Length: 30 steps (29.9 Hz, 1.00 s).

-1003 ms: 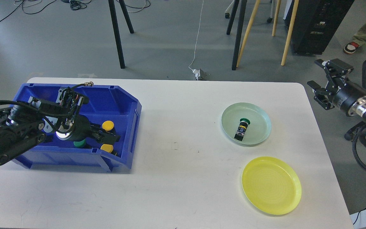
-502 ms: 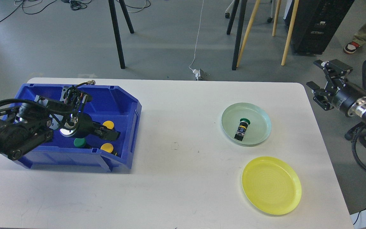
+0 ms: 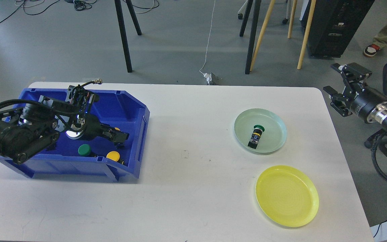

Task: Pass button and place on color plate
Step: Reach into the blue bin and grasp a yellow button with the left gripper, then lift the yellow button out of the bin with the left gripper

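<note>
Blue bin [image 3: 131, 111] sits far left on the white surface [image 3: 193, 188]. My left gripper [image 3: 118, 137] has lowered a little since a moment ago, jaws starting to close on a yellow button [image 3: 115, 129] to pass it. Another yellow button [image 3: 113, 155] and a green button [image 3: 84, 150] lie below it. My right gripper [image 3: 339, 89] waits far right, jaws wide. The green plate [image 3: 274, 122] holds one button; the yellow plate [image 3: 287, 195] is bare.
</note>
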### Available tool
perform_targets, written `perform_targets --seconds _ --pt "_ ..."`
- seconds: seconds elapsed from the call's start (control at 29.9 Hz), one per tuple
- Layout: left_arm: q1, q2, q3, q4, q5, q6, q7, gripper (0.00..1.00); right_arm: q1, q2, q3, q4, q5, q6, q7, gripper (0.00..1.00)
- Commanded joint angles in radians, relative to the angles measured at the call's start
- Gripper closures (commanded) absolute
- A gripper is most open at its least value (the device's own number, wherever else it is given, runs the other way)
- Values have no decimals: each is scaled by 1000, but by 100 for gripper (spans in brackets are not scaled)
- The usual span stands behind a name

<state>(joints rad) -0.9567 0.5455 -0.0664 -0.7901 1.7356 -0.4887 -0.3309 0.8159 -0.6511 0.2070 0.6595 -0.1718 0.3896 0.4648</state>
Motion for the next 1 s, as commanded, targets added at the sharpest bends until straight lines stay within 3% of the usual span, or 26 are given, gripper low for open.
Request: perform_targets --seconds 0.0,0.43,0.67,0.97 --pt "0 1 2 0 5 0 0 25 2 -1 0 0 0 0 0 21" --pt "3 2 2 -8 10 0 -4 73 2 5 0 -1 -2 -6 -2 21" --pt "-11 27 -1 -31 4 0 -8 76 -1 5 -1 -11 -2 -11 -2 21" --pt "-79 237 -16 -184 -4 0 -37 76 14 34 -5 -20 -5 -15 -20 21"
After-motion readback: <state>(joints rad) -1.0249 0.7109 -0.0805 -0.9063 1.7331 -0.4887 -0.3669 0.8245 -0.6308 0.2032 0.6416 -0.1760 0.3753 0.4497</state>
